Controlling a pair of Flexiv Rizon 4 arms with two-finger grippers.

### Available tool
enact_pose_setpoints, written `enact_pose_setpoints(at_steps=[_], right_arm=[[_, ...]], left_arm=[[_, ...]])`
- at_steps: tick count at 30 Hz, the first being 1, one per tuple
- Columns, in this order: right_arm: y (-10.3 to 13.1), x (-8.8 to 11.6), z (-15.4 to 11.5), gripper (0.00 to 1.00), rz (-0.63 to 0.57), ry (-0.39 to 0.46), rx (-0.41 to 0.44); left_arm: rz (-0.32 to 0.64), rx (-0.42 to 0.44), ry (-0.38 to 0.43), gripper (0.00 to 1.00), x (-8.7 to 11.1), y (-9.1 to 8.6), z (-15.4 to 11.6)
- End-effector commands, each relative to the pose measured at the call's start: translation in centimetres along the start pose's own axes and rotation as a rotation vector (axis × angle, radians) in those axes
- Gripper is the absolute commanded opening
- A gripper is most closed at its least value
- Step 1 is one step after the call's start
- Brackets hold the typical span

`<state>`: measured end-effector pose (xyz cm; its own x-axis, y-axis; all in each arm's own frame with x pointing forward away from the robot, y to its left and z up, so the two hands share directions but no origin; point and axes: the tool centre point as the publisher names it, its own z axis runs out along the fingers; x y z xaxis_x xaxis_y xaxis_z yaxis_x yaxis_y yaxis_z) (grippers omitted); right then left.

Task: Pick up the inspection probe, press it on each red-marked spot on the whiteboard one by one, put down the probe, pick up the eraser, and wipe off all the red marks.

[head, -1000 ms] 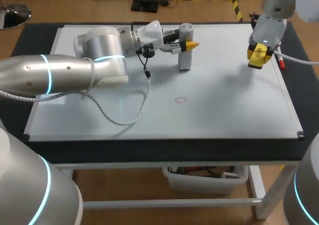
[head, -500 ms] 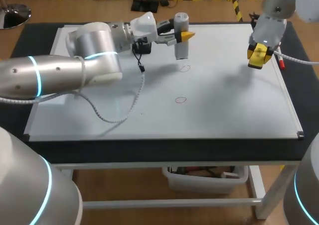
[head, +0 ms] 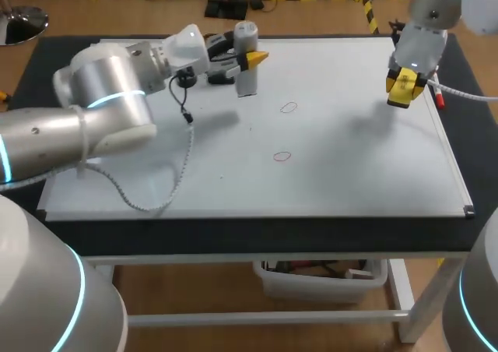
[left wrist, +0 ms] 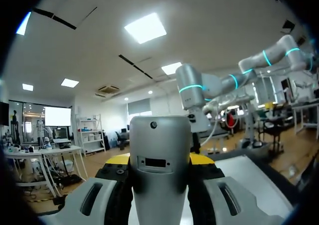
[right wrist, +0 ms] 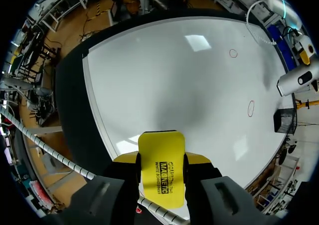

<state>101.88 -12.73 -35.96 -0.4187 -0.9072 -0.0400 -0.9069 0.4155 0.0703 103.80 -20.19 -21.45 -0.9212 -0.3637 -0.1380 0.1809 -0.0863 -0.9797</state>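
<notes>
The inspection probe [head: 246, 34], a grey-white upright cylinder, is held over the far left-middle of the whiteboard [head: 350, 173] with my left gripper [head: 250, 58] shut on it. In the left wrist view the probe [left wrist: 159, 185] fills the gap between the yellow-tipped fingers of the left gripper [left wrist: 159, 159]. Two small red ring marks show, one [head: 289, 107] to the probe's right and one [head: 282, 156] nearer the middle. My right gripper [head: 405, 87] hangs over the board's far right, shut on the yellow eraser [right wrist: 161, 185]. Both red marks [right wrist: 233, 53] [right wrist: 250, 108] lie well to the left of it.
A red marker pen [head: 440, 96] lies at the board's right edge, just beside the right gripper. The board rests on a black table top [head: 257, 235]. The left arm's coiled cable [head: 183, 173] hangs low over the board's left half.
The left arm has carried the probe left and toward the far edge, off the upper red mark, which now shows. The right arm and eraser have not moved.
</notes>
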Motion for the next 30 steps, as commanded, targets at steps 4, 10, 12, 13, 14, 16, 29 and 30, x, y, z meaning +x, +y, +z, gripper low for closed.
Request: enact_pose_setpoints(at_steps=[4, 10, 12, 13, 14, 16, 29, 30], right_arm=[[-0.1, 0.0, -0.1, 0.00, -0.002, 0.003, -0.001], [-0.1, 0.0, -0.1, 0.00, -0.002, 0.003, -0.001], [-0.1, 0.0, -0.1, 0.00, -0.002, 0.003, -0.001], [-0.1, 0.0, -0.1, 0.00, -0.002, 0.003, -0.001], [-0.1, 0.0, -0.1, 0.00, -0.002, 0.003, -0.001], [-0.1, 0.0, -0.1, 0.00, -0.002, 0.003, -0.001], [-0.1, 0.0, -0.1, 0.00, -0.002, 0.003, -0.001], [-0.1, 0.0, -0.1, 0.00, -0.002, 0.003, -0.001]], left_arm=[[0.022, -0.030, -0.252, 0.00, 1.3, -2.3, -8.7], [0.027, -0.049, -0.335, 0.00, 1.5, -2.7, -12.9], [0.026, -0.054, -0.362, 0.00, 1.6, -2.8, -14.4], [0.025, -0.052, -0.374, 0.00, 1.6, -2.8, -15.0], [0.026, -0.055, -0.383, 0.00, 1.5, -2.8, -15.7], [0.026, -0.058, -0.400, 0.00, 1.5, -2.8, -16.7], [-0.016, -0.063, -0.347, 0.00, -1.8, -2.2, -22.0], [-0.016, -0.068, -0.350, 0.00, -2.1, -2.2, -22.1]])
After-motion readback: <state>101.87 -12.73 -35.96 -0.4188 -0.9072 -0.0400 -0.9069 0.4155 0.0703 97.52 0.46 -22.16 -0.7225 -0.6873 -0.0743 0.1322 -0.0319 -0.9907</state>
